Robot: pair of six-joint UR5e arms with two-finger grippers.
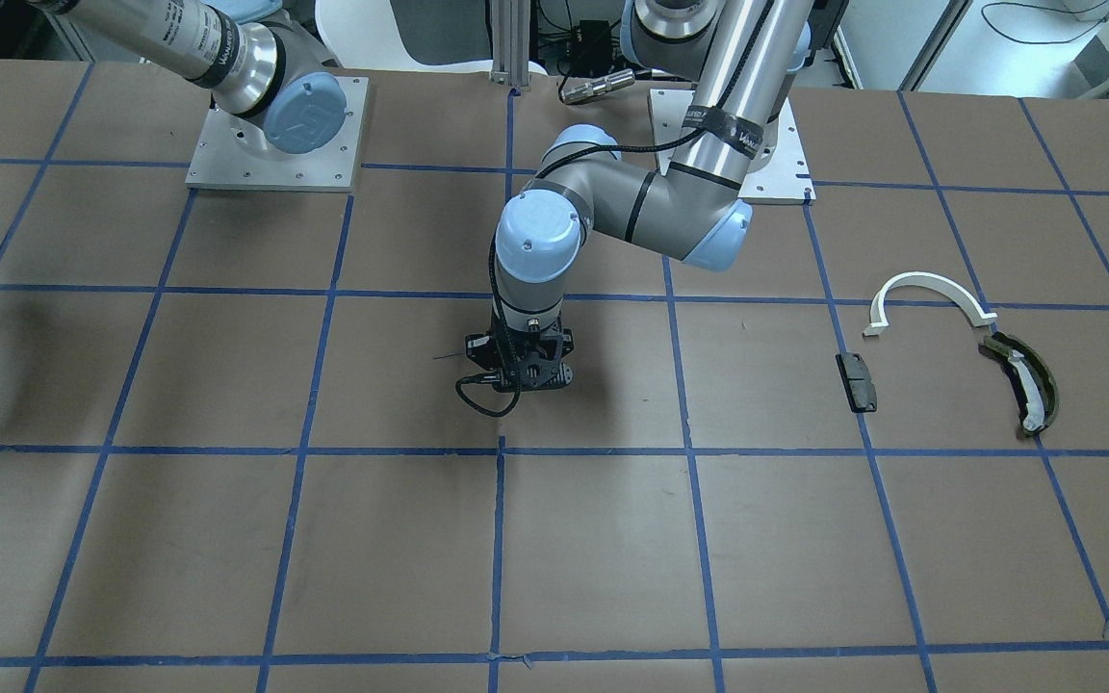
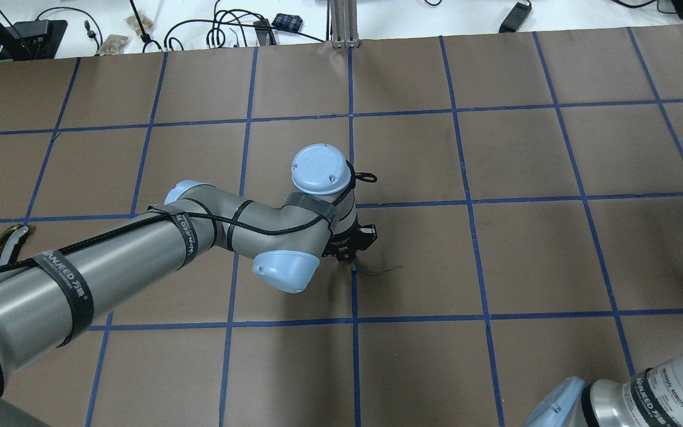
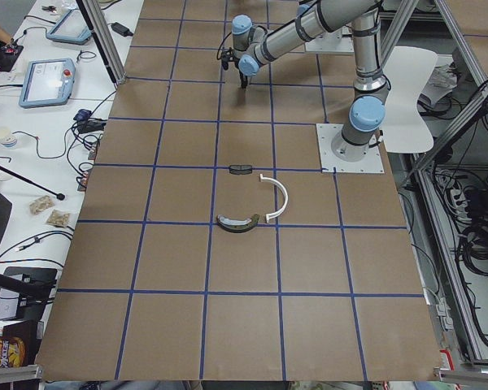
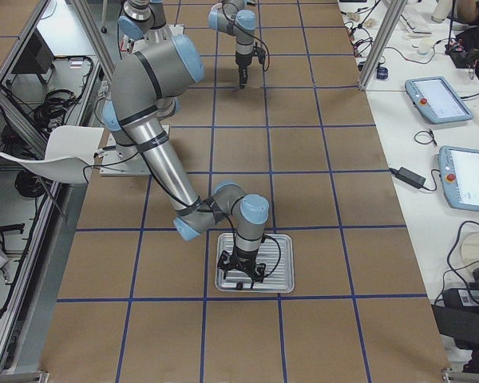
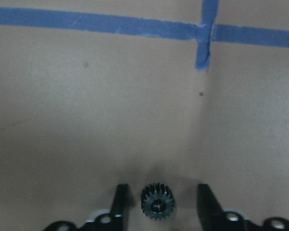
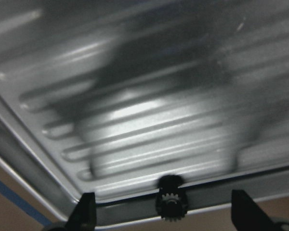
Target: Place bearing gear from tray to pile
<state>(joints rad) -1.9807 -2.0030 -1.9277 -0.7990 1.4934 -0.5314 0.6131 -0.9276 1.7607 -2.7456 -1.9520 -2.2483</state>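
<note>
Right claw (image 6: 166,211) spread astride bearing gear (image 6: 171,202) by tray (image 6: 135,120) rim; rigid, probably slippery: pinch across teeth. Left claw (image 5: 162,204) closing around another gear.

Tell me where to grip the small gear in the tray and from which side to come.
Grip the gear across its toothed rim, from straight above. It lies small and round, close against the wall of the tray, so fingers closing along that wall should clear it. The right gripper hangs open over it, one finger on each side.
</note>
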